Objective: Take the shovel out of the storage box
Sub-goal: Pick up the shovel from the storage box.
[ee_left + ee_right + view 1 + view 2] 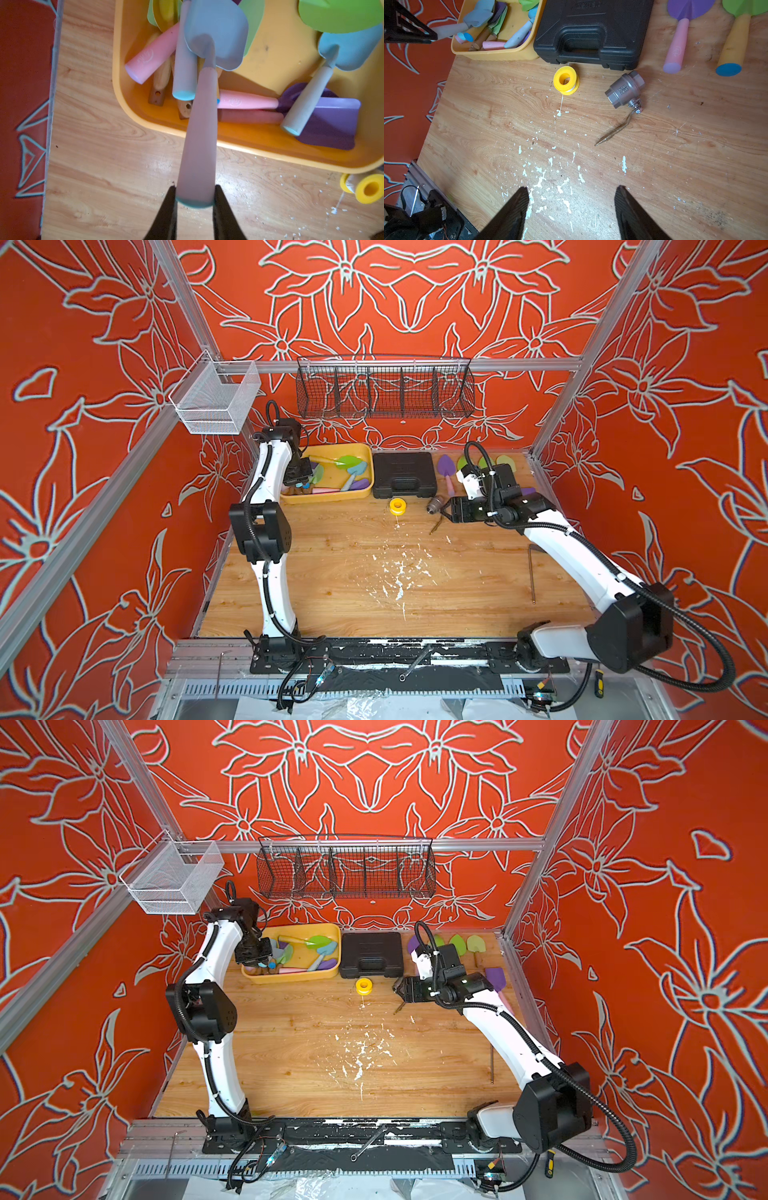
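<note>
1. wood-grain worktop [353, 593], flecked with white scraps and closed in by red flower-patterned walls [415, 290], carries the storage box [328, 498] at its far left corner, as both top views show.
2. the shovel [204, 99] has a grey-blue blade and a pale handle with a teal end cap. it slants across the box's near left corner, blade over the heap inside, capped end out past the rim above bare wood. whether the blade touches the heap i cannot tell.
3. the left pincer [195, 187] is pinching that handle just short of the cap, one dark finger pressed on each side.
4. other shovels [247, 101] lie crossed in the box: green, teal and purple blades, pink and wooden handles.
5. a black tool case [404, 475] sits just beside the box's right end. a yellow tape roll [566, 81] lies just in front of the case, and a steel valve [625, 89] lies near the roll.
6. the right pincer [572, 188] is spread wide and grips nothing, hanging over the flecked wood near the valve.
7. beyond the case, a purple shovel [679, 41] with a pink handle and a green shovel [737, 37] with a yellow handle lie flat on the worktop.
8. on the rail above hang a black wire basket [384, 391] and, at the left corner, a white mesh basket [216, 400].
</note>
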### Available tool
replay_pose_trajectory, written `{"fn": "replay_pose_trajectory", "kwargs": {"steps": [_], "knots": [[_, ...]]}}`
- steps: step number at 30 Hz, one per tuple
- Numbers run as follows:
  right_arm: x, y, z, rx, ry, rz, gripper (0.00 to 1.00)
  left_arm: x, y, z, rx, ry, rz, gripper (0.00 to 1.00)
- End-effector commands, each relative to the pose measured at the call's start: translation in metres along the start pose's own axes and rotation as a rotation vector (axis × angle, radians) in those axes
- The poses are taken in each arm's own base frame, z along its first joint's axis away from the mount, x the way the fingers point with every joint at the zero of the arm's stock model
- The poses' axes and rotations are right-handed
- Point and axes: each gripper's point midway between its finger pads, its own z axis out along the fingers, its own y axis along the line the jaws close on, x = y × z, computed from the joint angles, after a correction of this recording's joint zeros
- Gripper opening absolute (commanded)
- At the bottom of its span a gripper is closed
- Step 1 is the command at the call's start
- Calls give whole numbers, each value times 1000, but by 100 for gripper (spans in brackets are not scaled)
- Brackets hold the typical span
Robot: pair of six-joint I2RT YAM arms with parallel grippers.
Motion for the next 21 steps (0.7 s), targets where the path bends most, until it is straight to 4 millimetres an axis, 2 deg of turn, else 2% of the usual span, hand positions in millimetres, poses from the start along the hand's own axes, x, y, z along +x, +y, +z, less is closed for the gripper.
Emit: {"fn": "replay_pose_trajectory", "kwargs": {"steps": [1, 6, 10, 14, 21], "knots": [[-1, 2, -5, 1, -24, 10, 68, 33, -1, -22, 34, 79, -43, 0], [-5, 5, -6, -8, -28, 54, 68, 68, -10, -41, 63, 52, -53, 0], [-11, 14, -7, -54, -39, 99, 68, 88, -17, -59, 94, -6, -67, 0], [-17, 21, -7, -88, -60, 120, 67, 101, -19, -73, 96, -72, -75, 0], [-20, 31, 0, -133, -38, 143, 66, 113, -26, -81, 156, -154, -103, 0]]}}
